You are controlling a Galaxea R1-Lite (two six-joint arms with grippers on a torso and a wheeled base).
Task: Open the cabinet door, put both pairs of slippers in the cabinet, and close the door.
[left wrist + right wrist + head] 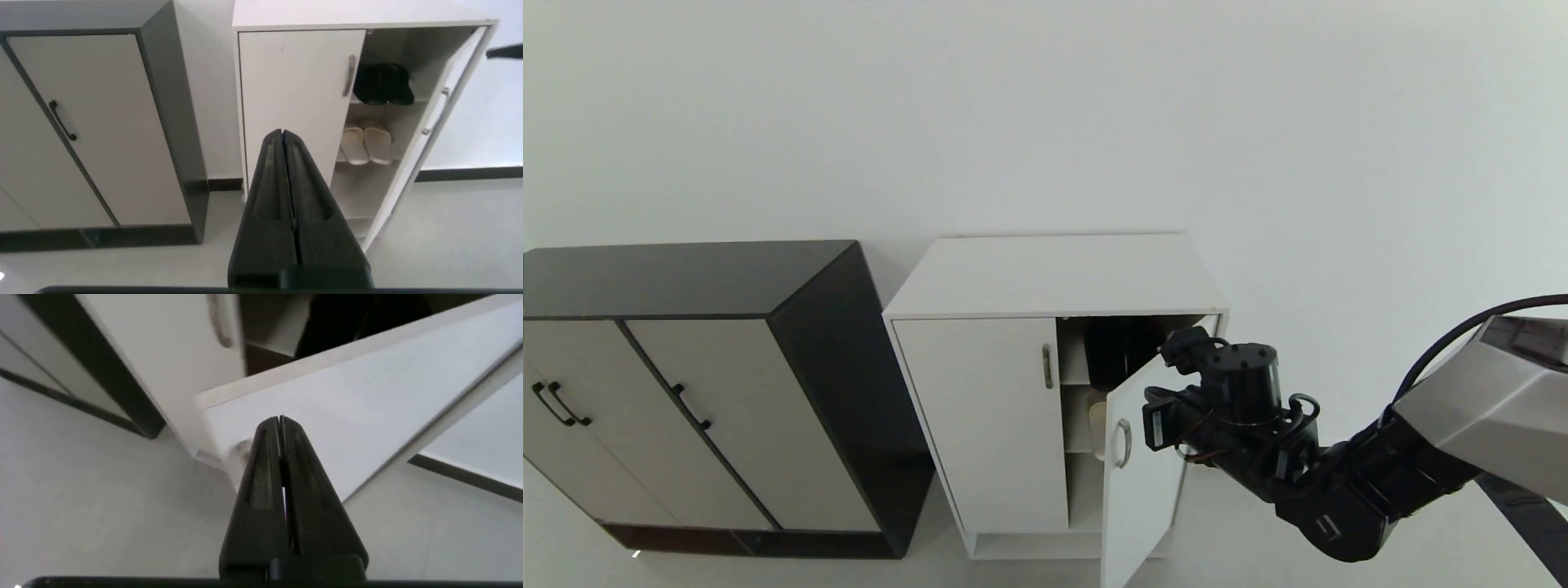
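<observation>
The white cabinet (1045, 273) has its left door (980, 416) shut and its right door (1143, 482) swung partly open. A black pair of slippers (1119, 351) sits on the top shelf, and a pale pair (1097, 416) lies on the shelf below. My right gripper (1180, 339) is shut with nothing in it, at the outer face of the open door near its top edge. In the right wrist view that gripper (282, 422) points at the door panel (392, 400). My left gripper (282, 135) is shut and empty, well back from the cabinet, facing the black slippers (384, 82) and pale slippers (368, 143).
A dark cabinet (833, 359) with three beige doors and black handles stands just left of the white one. Bare light floor (1241, 539) lies in front of both cabinets. The open door carries a metal handle (1125, 443) on its outer face.
</observation>
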